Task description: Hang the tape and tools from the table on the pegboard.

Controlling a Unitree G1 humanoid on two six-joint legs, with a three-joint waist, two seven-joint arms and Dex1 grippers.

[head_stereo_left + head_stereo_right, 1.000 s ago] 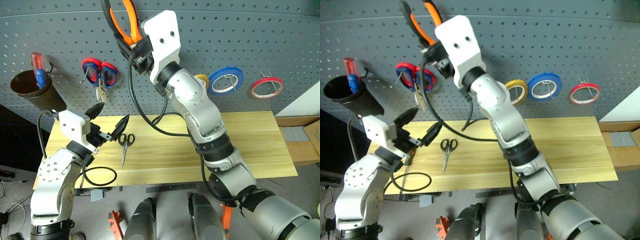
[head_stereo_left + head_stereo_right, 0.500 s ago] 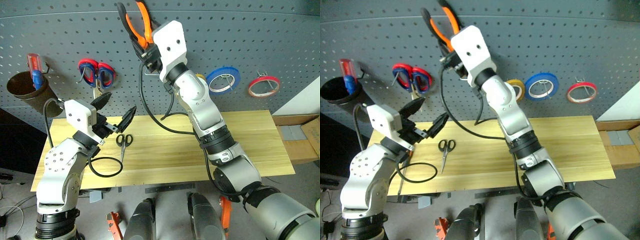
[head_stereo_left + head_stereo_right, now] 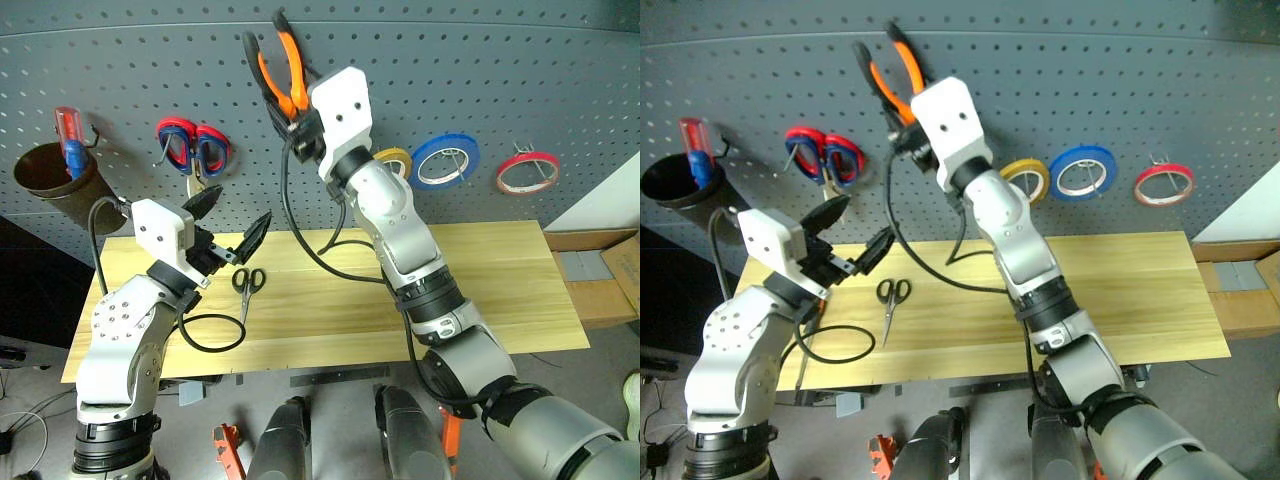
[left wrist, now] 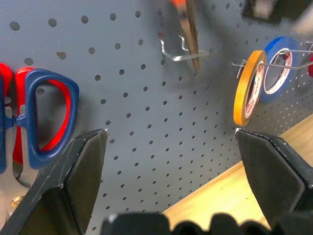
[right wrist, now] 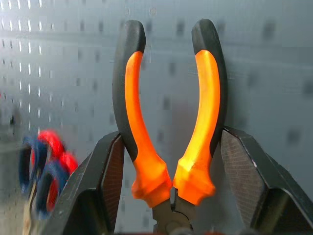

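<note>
My right gripper is shut on the pliers, raised against the pegboard. Their orange-and-black handles point up between the fingers. In the left wrist view the pliers' nose sits at a silver hook. The red tape hangs on a hook at the far right of the board. Small black-handled scissors lie on the table. My left gripper hovers open just above and left of them. A long screwdriver lies at the table's left edge, mostly hidden behind my left arm.
Blue tape and yellow tape hang right of the pliers. Red-and-blue scissors hang to their left. A brown cup holding a red-handled screwdriver is at the far left. A cardboard box stands beside the table's right end.
My right arm has brought the pliers down along the pegboard toward the hook. The left gripper stays open over the scissors. The view has shifted a little.
</note>
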